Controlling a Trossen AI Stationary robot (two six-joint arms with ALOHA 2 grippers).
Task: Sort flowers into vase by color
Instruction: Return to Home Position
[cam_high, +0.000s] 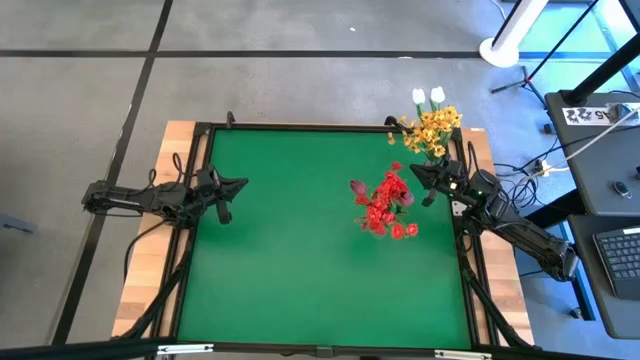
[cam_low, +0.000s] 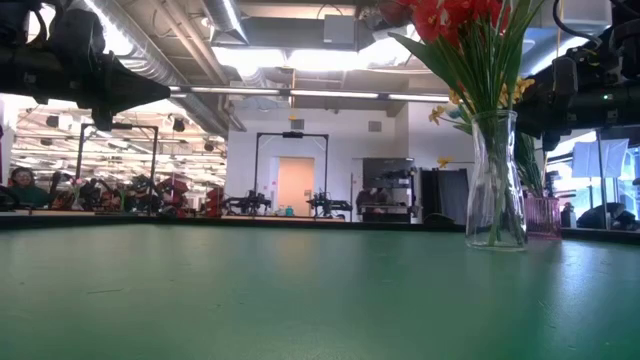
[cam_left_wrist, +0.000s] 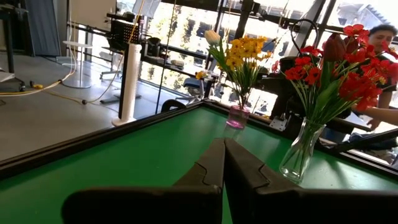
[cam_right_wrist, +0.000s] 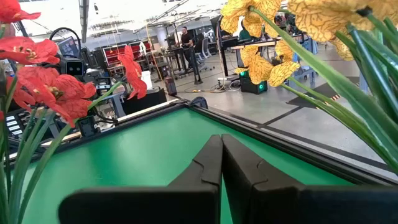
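Two vases hold every flower I can see, and I place everything else by the clear vase (cam_low: 495, 180), which stands upright on the green bench (cam_high: 290, 240). It holds the red flowers (cam_high: 385, 205), their green stems gathered in its neck, with two darker buds (cam_left_wrist: 336, 46) among the blooms. Beyond the clear vase, toward the bench's far right corner and apart from it, the small purple vase (cam_left_wrist: 236, 117) stands upright with the yellow flowers (cam_high: 437, 128) and the white tulips (cam_high: 428, 96) in one bunch. My right end effector (cam_high: 412, 170) hovers off the bench near the clear vase, on the side toward the purple vase. Seen from above, its tip lies between the two bunches, and its fingers are clenched together on nothing. My left end effector (cam_high: 238, 185) hangs well apart from the clear vase, on the opposite side, near the bench's left edge and pointing toward that vase. Its fingers too are pressed together and empty.
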